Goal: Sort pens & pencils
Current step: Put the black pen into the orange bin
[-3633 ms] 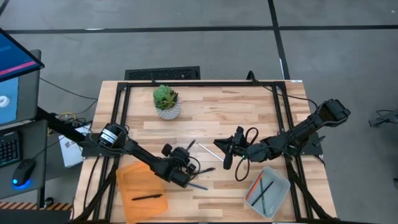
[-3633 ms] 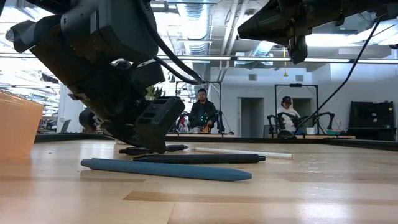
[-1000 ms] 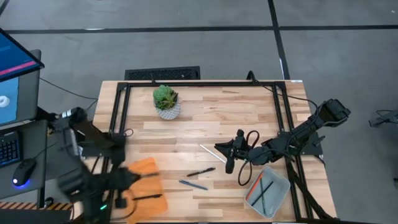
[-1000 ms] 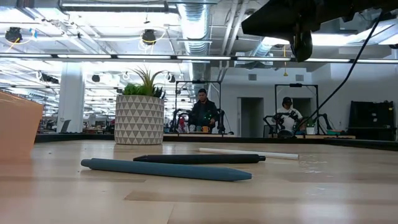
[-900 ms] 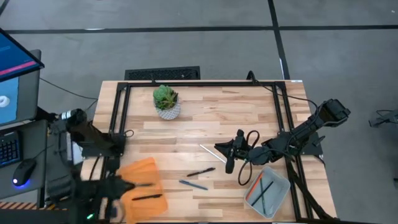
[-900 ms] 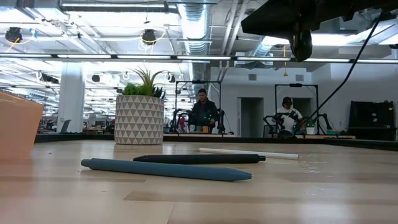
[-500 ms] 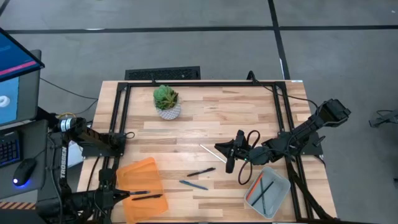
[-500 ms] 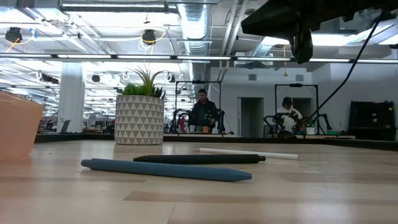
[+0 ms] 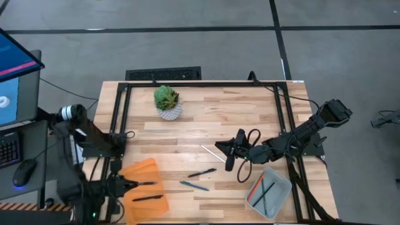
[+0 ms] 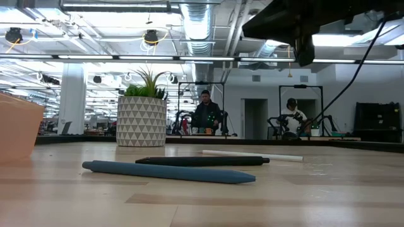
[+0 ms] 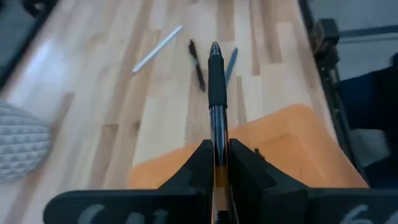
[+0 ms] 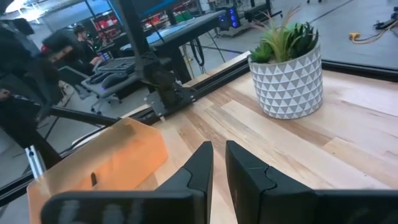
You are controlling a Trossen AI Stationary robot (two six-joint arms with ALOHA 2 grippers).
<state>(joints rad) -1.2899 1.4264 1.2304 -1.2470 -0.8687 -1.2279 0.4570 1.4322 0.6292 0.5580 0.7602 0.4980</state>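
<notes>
My left gripper (image 9: 127, 184) is over the orange tray (image 9: 149, 172) at the near left, shut on a black pen (image 11: 215, 87). A second black pen (image 9: 150, 197) lies in the tray. On the wood lie a black pen (image 9: 201, 172), a blue pen (image 9: 195, 185) and a white pencil (image 9: 209, 153). Orange and green pencils lie in the clear bin (image 9: 280, 187) at the near right. My right gripper (image 9: 228, 165) hangs above the table near the white pencil, its fingers (image 12: 202, 165) a narrow gap apart with nothing between them. My left gripper pinches the black pen's rear part (image 11: 216, 163) between its two fingers. The pen runs along the fingers and sticks out ahead of them, its tip toward the table's right. The fingers slant down from the table's left. The pen is lifted clear above the orange tray.
A potted plant (image 9: 167, 102) in a white patterned pot stands at the far left of the table. A black frame rail (image 9: 119, 125) runs along the table's edges. People sit in the room behind the table, in the low view.
My left arm has swung in fast at the table's near left and risen over the orange tray with the black pen newly picked up in its fingers. The pens and the pencil on the table have not moved.
</notes>
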